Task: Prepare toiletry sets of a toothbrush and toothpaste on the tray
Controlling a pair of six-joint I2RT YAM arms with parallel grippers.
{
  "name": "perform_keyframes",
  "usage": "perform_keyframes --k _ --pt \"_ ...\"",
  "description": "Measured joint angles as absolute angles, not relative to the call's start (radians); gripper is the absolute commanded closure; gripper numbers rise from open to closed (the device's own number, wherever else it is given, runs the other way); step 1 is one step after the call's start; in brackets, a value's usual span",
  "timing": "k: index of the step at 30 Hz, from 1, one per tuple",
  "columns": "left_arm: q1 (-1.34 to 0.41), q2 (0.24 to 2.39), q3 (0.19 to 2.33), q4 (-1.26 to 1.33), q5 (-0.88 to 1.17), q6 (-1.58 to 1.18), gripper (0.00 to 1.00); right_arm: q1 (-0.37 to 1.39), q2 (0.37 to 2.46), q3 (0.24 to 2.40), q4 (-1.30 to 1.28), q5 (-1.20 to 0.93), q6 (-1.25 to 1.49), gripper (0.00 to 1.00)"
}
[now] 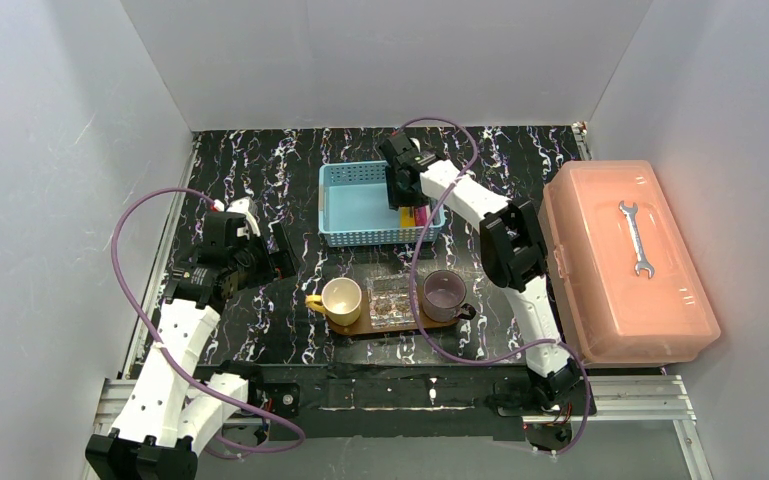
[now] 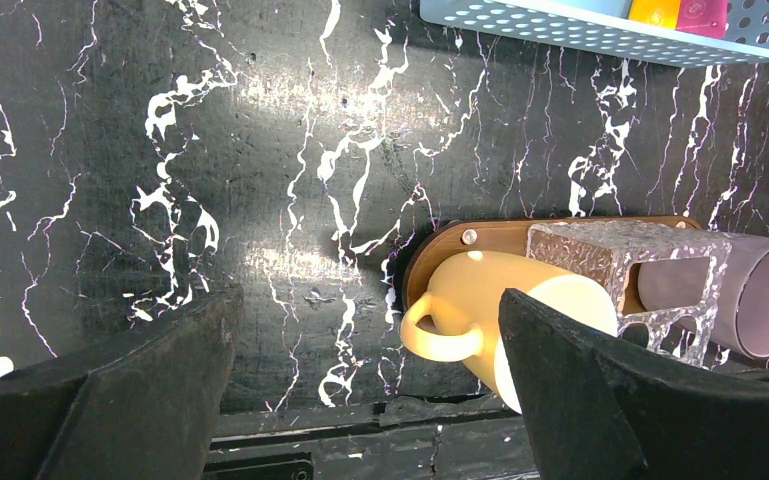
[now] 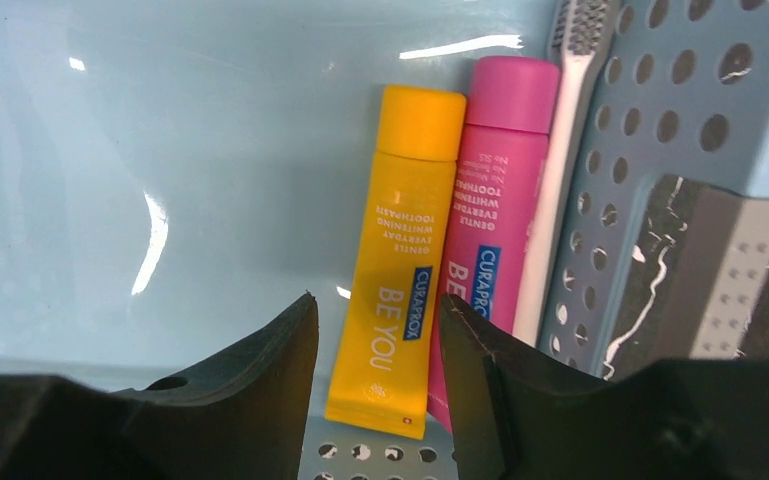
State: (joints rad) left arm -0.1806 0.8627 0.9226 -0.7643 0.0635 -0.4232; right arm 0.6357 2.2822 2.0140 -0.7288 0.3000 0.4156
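The yellow-orange toothpaste [image 3: 400,250] and the magenta-pink toothpaste [image 3: 495,200] lie side by side in the light-blue basket [image 3: 160,150]. One pale toothbrush [image 3: 560,150] lies against the basket's perforated wall; a second is not visible. My right gripper [image 3: 375,310] is open just above the yellow tube's crimped end, a jaw on either side, holding nothing. From above it [image 1: 400,195] hangs inside the basket [image 1: 360,205]. The dark wooden tray [image 1: 400,328] sits nearer the front. My left gripper [image 1: 285,258] is open and empty, left of the tray [image 2: 560,228].
On the tray stand a cream cup [image 1: 341,300], a clear glass holder [image 1: 391,298] and a purple cup [image 1: 444,293]. A big salmon-pink box [image 1: 600,290] with a wrench [image 1: 636,238] on its lid stands at the right. White walls enclose the table.
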Motion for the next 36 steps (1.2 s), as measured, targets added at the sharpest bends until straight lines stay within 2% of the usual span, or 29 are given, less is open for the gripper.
perform_keyframes --k 21,26,32,36 --pt "-0.181 0.87 0.923 -0.764 0.064 -0.423 0.01 0.63 2.363 2.048 -0.72 0.281 0.414 0.45" --pt "-0.181 0.87 0.923 -0.764 0.064 -0.423 0.01 0.63 2.382 2.049 -0.706 0.273 0.414 0.51" --pt "-0.181 0.87 0.923 -0.764 0.064 -0.423 0.01 0.628 2.382 2.051 -0.704 0.267 0.41 0.65" --pt "-0.181 0.87 0.923 -0.764 0.063 -0.423 0.01 0.628 2.382 2.052 -0.703 0.265 0.401 0.72"
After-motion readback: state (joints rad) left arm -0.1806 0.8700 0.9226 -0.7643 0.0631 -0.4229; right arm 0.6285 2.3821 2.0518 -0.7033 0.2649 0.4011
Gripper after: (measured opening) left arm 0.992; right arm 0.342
